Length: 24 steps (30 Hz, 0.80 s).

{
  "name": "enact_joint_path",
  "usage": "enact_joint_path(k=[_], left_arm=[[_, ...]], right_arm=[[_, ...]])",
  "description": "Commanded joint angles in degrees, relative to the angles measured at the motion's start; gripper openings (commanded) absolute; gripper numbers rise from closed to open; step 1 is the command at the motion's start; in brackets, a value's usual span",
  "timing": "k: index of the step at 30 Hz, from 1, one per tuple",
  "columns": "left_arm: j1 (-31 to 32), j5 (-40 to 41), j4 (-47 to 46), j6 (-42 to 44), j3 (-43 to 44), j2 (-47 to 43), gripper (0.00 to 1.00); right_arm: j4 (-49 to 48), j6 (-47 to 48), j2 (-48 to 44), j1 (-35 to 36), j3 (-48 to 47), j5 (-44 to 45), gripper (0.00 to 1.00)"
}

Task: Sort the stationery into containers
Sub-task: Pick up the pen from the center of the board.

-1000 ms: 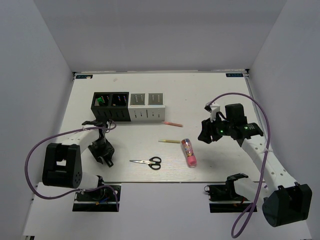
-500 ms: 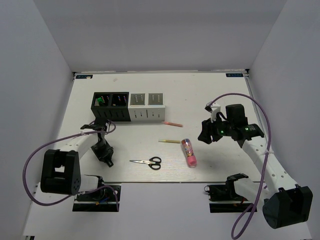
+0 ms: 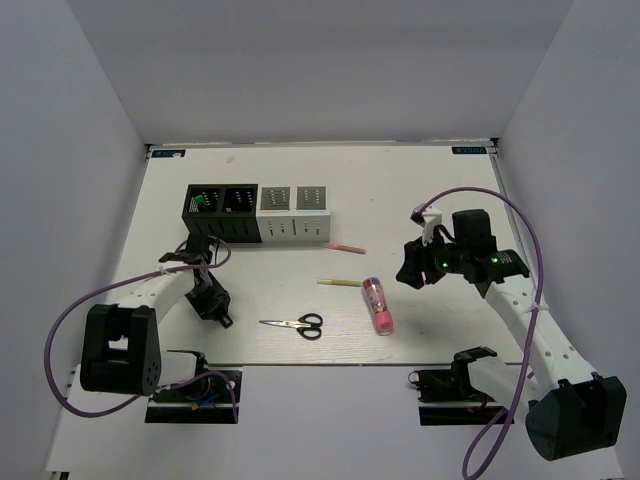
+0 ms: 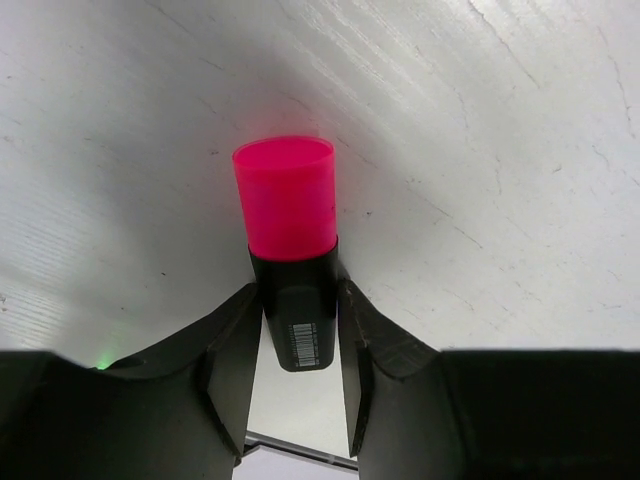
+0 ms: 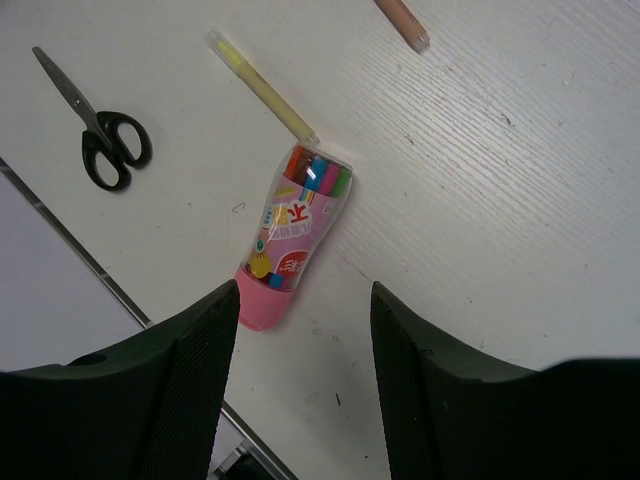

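1. A robotics lab test cell, not a home or office.
2. Plain pale walls [image 3: 60, 150] box in one white table [image 3: 420, 190] on three sides (more booth than room).
3. Two robot arms, the left arm [image 3: 150, 290] and the right arm [image 3: 530, 325], are bolted at its near edge, purple cables [image 3: 472, 189] looping loose.
4. Small blue labels [image 3: 170, 154] sit at the table's far corners.

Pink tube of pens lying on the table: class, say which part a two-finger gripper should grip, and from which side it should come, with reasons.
Probably the middle of the tube, coming straight down from above, fingers closing across its width. It lies flat on the table, both long sides are free, and only the yellow pencil sits close, at its clear end.
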<state>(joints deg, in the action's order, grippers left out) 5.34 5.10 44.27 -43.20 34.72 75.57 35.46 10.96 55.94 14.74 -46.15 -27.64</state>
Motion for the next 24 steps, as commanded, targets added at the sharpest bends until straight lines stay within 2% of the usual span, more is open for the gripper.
enact_joint_path(k=[1,6,9,10,11,14,18,19,21,22,24], left_arm=[[0.11,0.17,-18.26,-2.59,-10.11,8.01,0.47],[0.11,0.43,-17.82,-2.41,-9.50,8.63,0.47],[0.10,0.26,-17.82,-1.98,-9.15,8.72,0.24],[0.02,-0.18,-17.56,-1.80,-9.14,8.54,0.08],[0.02,-0.36,-17.20,-0.93,-8.88,8.37,0.02],[1.68,-0.10,-15.01,-0.05,-7.39,4.16,0.00],[5.11,3.67,-9.05,2.41,-0.98,-4.36,0.00],[5.55,4.12,-7.29,3.64,3.29,-6.21,0.00],[7.13,5.79,-4.99,5.31,6.57,-7.89,0.00],[7.48,6.14,-3.59,6.54,12.07,-8.68,0.00],[8.28,8.16,-2.35,8.91,15.54,-8.69,0.00]], right_arm=[[-1.89,0.38,-0.92,-0.15,0.18,-1.19,0.58],[-1.80,0.55,-0.92,-0.15,0.18,-1.45,0.58],[-1.80,0.55,-1.19,-0.15,0.18,-1.28,0.58],[-1.71,0.55,-0.93,-0.24,0.18,-1.36,0.58],[-1.80,0.47,-1.18,-0.24,0.27,-1.45,0.58],[-1.71,0.73,-1.36,-0.24,0.45,-1.72,0.58],[-1.71,0.73,-1.28,-0.24,0.27,-2.33,0.56],[-1.71,0.82,-1.36,-0.07,0.27,-2.59,0.48],[-1.62,0.82,-1.45,-0.06,0.36,-2.77,0.33],[-1.45,0.90,-1.54,-0.06,0.27,-2.95,0.16],[-1.45,1.17,-1.63,0.02,0.45,-3.47,0.01]])
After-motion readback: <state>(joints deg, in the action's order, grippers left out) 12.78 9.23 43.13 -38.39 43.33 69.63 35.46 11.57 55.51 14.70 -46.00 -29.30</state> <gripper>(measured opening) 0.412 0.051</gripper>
